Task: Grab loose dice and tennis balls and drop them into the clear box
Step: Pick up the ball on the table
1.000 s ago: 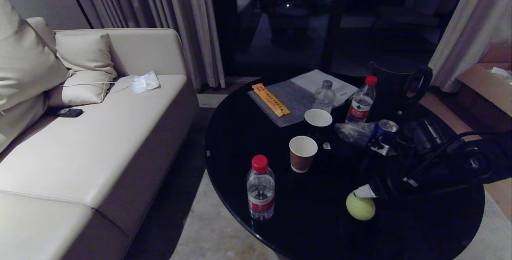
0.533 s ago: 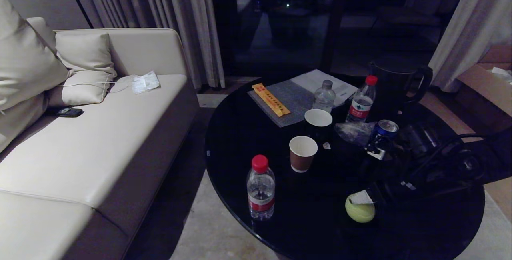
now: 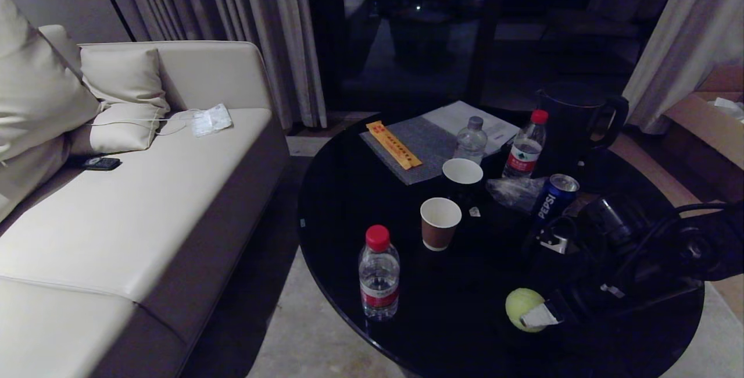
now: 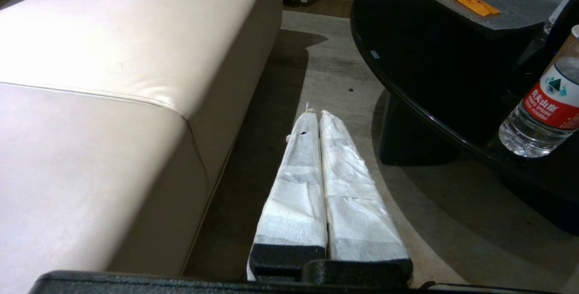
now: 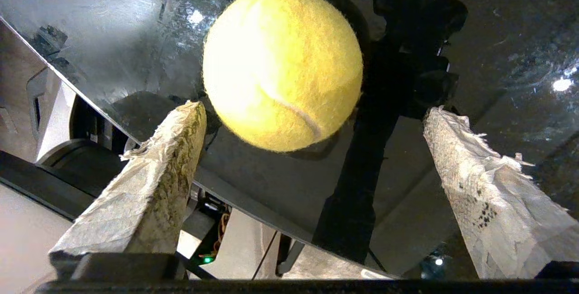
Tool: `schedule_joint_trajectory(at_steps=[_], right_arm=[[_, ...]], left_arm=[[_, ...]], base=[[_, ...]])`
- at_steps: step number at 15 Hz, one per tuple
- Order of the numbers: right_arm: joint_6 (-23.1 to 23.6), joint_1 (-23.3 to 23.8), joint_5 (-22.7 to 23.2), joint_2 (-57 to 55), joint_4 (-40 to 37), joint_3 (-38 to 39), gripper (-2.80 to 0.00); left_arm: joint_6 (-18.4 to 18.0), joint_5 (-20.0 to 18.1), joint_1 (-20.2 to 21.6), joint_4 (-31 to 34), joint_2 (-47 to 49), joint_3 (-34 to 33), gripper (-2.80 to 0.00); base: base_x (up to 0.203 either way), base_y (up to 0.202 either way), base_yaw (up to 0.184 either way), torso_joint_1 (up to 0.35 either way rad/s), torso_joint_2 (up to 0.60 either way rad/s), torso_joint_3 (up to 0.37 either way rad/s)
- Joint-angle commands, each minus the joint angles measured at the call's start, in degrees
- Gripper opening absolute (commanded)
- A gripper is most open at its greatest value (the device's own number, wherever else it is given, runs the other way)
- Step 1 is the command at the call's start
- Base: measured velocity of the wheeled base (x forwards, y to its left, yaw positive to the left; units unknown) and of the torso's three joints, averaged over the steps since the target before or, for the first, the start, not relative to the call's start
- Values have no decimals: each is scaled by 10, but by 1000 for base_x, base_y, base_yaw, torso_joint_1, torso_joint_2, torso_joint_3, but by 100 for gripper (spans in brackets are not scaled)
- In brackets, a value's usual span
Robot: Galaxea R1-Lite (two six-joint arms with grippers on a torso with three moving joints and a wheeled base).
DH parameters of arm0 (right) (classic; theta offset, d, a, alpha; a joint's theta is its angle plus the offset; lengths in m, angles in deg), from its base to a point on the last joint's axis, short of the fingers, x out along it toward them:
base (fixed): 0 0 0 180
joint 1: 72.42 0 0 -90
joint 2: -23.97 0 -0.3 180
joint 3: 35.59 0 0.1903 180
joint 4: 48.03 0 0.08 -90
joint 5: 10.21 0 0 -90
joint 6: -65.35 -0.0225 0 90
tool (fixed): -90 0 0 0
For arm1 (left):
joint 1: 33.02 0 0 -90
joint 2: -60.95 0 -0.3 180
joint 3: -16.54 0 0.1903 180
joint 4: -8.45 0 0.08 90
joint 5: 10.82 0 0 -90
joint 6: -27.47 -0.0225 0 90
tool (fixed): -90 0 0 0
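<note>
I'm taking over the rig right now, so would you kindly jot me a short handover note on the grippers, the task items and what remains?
Right gripper: open, low over the black round table near its front edge, fingers either side of the tennis ball but not closed on it.
Left gripper: shut, empty, parked over the floor between sofa and table.
Tennis ball: resting on the table, not gripped.
Clear box, dice and the second ball: in no view.
Done: nothing that shows.
Left: grasp this ball, find the box, drop it in, then collect the rest.
</note>
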Motion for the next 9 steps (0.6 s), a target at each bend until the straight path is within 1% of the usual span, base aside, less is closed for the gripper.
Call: schedule_joint_trajectory(at_steps=[1,3,6,9], right_arm=[[1,-8,2,-3,2,-3,0],[2,-17,4,-2,2,-5,0],[16,-25,4,-9,1,-5,0],[17,-27,3,-23,4,-6,0]], left_arm=[[1,0,0,0,1,-1,-280],[0,0,0,0,1,-1,-280],[1,0,0,0,1,-1,-280],[1,0,0,0,1,-1,-280]], base=[[0,0,0,0,0,0],[0,0,0,0,0,0],[0,0,0,0,0,0],[0,0,0,0,0,0]])
